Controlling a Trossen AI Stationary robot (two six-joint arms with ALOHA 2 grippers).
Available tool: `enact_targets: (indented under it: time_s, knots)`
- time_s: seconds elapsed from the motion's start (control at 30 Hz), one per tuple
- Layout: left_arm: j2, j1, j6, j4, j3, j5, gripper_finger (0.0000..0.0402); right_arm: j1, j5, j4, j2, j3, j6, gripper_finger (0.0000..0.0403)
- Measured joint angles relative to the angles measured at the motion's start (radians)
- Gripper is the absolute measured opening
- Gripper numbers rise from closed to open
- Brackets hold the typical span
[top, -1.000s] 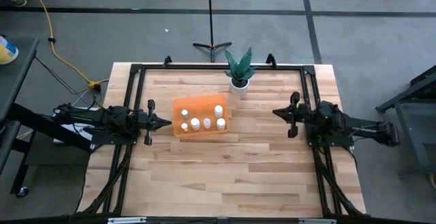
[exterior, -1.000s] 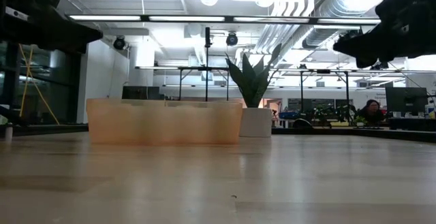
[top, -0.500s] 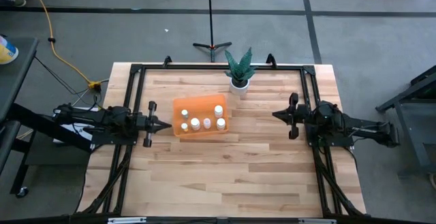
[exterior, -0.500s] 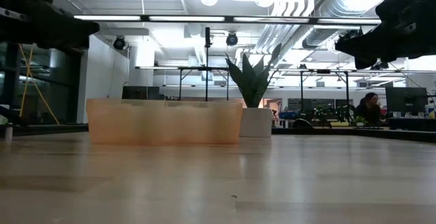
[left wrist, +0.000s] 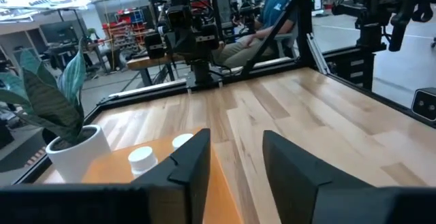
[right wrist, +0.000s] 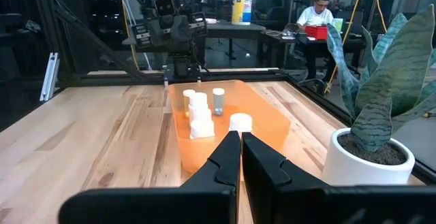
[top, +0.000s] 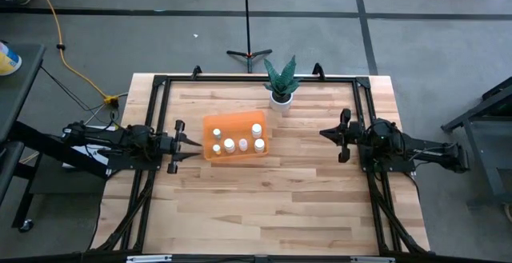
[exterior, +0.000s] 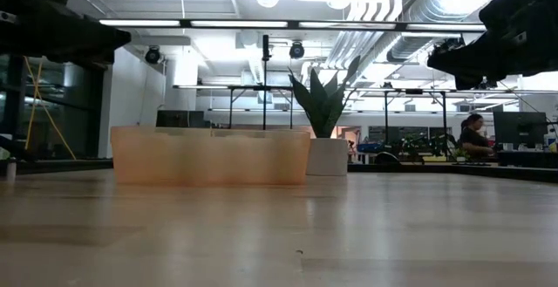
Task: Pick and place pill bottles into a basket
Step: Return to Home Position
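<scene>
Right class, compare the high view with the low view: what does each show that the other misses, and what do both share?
Only the high view shows six small white-capped pill bottles standing inside the shallow translucent orange plastic basket. Only the low view shows the room behind the table, with a person at a desk. Both show the basket, the white pot holding a green plant, the left gripper and the right gripper.

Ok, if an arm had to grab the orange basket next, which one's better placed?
Left, probably. The left gripper sits open just beside the basket, at its nearer wall, while the right gripper, shut, is much farther off.
</scene>
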Motion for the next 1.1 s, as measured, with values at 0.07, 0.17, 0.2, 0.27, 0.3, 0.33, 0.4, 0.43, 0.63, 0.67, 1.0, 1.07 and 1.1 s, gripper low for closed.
enact_targets:
  time_s: [0.07, 0.17, 0.2, 0.27, 0.3, 0.33, 0.4, 0.43, 0.63, 0.67, 1.0, 1.07, 1.1]
  knots:
    - [0.000, 0.000, -0.001, 0.000, 0.000, 0.000, 0.0172, 0.000, 0.000, 0.000, 0.000, 0.000, 0.000, 0.0007]
    - [0.000, 0.000, -0.008, 0.000, 0.000, 0.000, 0.0172, 0.000, 0.000, 0.000, 0.000, 0.000, -0.001, 0.0007]
    - [0.000, 0.000, -0.008, 0.000, 0.000, 0.000, 0.0172, 0.000, 0.000, 0.000, 0.000, 0.000, -0.001, 0.0007]
    - [0.000, 0.000, -0.008, 0.000, 0.000, -0.001, 0.0172, 0.000, 0.000, 0.000, 0.000, 0.000, -0.002, 0.0007]
    - [0.000, 0.000, -0.008, 0.000, 0.000, -0.001, 0.0173, 0.000, 0.000, 0.000, 0.000, 0.000, -0.002, 0.0007]
    - [0.000, 0.000, -0.008, 0.000, 0.000, -0.001, 0.0174, 0.000, 0.000, 0.000, 0.000, 0.000, -0.002, 0.0007]
    - [0.000, 0.000, -0.008, 0.000, 0.000, -0.001, 0.0174, 0.000, 0.000, -0.001, 0.000, 0.000, -0.002, 0.0007]
    - [0.000, 0.000, -0.008, 0.000, 0.000, -0.001, 0.0174, 0.000, 0.000, -0.001, 0.000, 0.000, -0.002, 0.0007]
    - [0.000, 0.000, -0.008, 0.000, 0.000, -0.002, 0.0173, 0.000, 0.000, -0.001, 0.000, 0.000, -0.002, 0.0007]
    - [0.000, 0.000, -0.008, 0.000, 0.000, -0.001, 0.0173, 0.000, 0.000, -0.001, 0.000, 0.000, -0.002, 0.0007]
    - [0.000, 0.000, -0.009, 0.000, 0.000, -0.001, 0.0172, 0.000, 0.000, -0.001, 0.000, 0.000, -0.002, 0.0007]
    - [0.000, 0.000, -0.009, 0.000, 0.000, -0.001, 0.0172, 0.000, 0.000, -0.001, 0.000, 0.000, -0.002, 0.0007]
    - [0.000, 0.000, -0.008, 0.000, 0.000, -0.001, 0.0172, 0.000, 0.000, -0.001, 0.000, 0.000, -0.002, 0.0007]
